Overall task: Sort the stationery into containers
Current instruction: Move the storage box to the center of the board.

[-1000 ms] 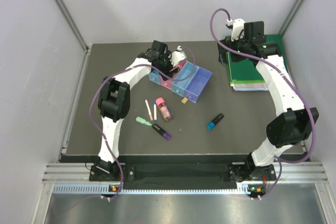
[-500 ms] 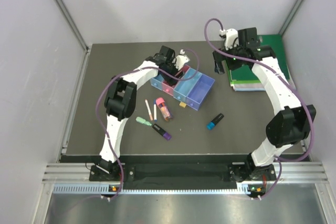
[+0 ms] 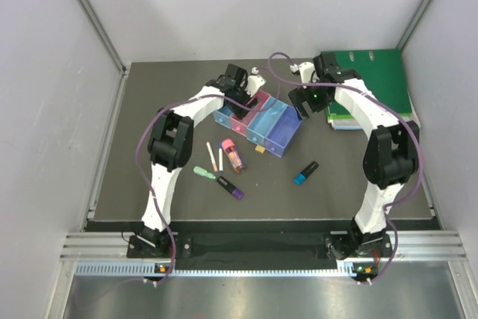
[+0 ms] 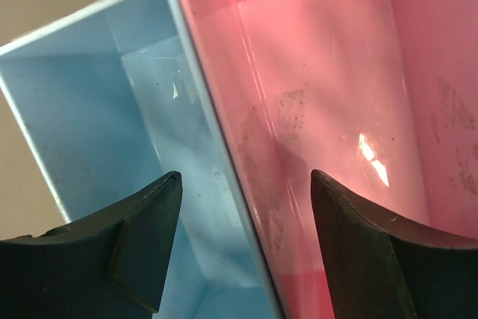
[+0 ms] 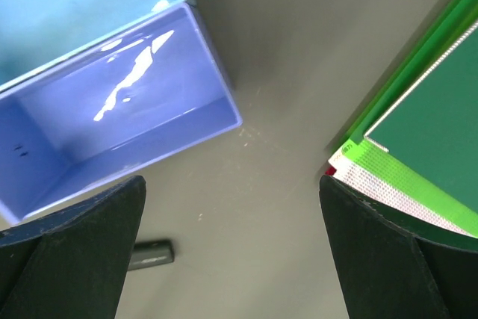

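Nearest the arm bases, the stationery lies loose on the table [image 3: 149,147]: a black marker with a purple end [image 3: 231,188], a mint green marker [image 3: 202,173], a black marker with a blue end [image 3: 305,172] off to the right, 2 thin white pens [image 3: 211,155], a clear tube with a pink lid [image 3: 231,152] and, just beside the containers, a tan eraser [image 3: 262,143]. Nothing shows inside the row of 4 bins [image 3: 287,128], so by my reading the sorting has hardly begun. Beyond the items, the left gripper [image 4: 243,240] hangs with its jaws apart and empty, straddling the shared wall between the light blue bin [image 4: 82,102] and the pink bin [image 4: 336,72]. Closing the jaws here would likely pinch that wall and shove or tip the row, perhaps onto the eraser. The right gripper [image 5: 239,252], also spread wide and holding nothing, hovers beside a corner of the violet-blue bin [image 5: 112,117], between it and the green binder [image 5: 426,125], and a careless sweep could clip either. Both arms must reach back across the bins for the items, so a wrist or trailing cable [image 3: 280,56] might snag a rim.
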You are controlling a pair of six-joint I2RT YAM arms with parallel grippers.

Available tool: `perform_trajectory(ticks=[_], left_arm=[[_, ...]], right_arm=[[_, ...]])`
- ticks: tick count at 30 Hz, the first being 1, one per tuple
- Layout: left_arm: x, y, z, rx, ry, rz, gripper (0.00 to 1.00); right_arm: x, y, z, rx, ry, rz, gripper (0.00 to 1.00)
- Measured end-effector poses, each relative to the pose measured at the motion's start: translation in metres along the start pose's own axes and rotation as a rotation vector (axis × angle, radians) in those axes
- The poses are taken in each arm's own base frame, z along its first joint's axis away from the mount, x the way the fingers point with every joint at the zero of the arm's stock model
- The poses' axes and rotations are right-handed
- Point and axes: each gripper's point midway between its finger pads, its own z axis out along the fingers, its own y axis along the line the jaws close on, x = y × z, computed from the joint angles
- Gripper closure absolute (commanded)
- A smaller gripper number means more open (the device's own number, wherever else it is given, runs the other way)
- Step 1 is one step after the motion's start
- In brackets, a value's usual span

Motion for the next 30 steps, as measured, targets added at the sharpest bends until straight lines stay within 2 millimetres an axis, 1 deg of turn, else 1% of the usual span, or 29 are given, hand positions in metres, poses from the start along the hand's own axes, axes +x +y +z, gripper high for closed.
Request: perform_trajectory(ticks=[5,9,17,22,26,30], left_arm=[[0.001,0.006,0.0,-0.009,-0.005,-0.024,0.26],[0.003,0.01,-0.001,-0.008,-0.01,-0.04,0.26],[0.02,0.001,-0.008,0.017,0.005,-0.045,0.26],[0.029,-0.001,-0.017,0.021,0.015,-0.047,0.26],[0.029,0.001,-0.024,0.017,0.01,-0.048,0.26],[0.027,0.004,-0.027,0.011,0.003,-0.051,0.26]], right_arm=[[0.009,-0.006,0.027,0.009,0.048,-0.013,0.0],[0.007,-0.01,0.042,0.012,0.06,-0.014,0.0],[-0.011,-0.019,0.062,0.027,0.033,-0.019,0.01],[-0.016,-0.024,0.074,0.038,0.032,-0.013,0.0],[-0.026,-0.029,0.083,0.042,0.022,-0.012,0.0],[-0.041,-0.036,0.09,0.06,-0.006,-0.008,0.0]])
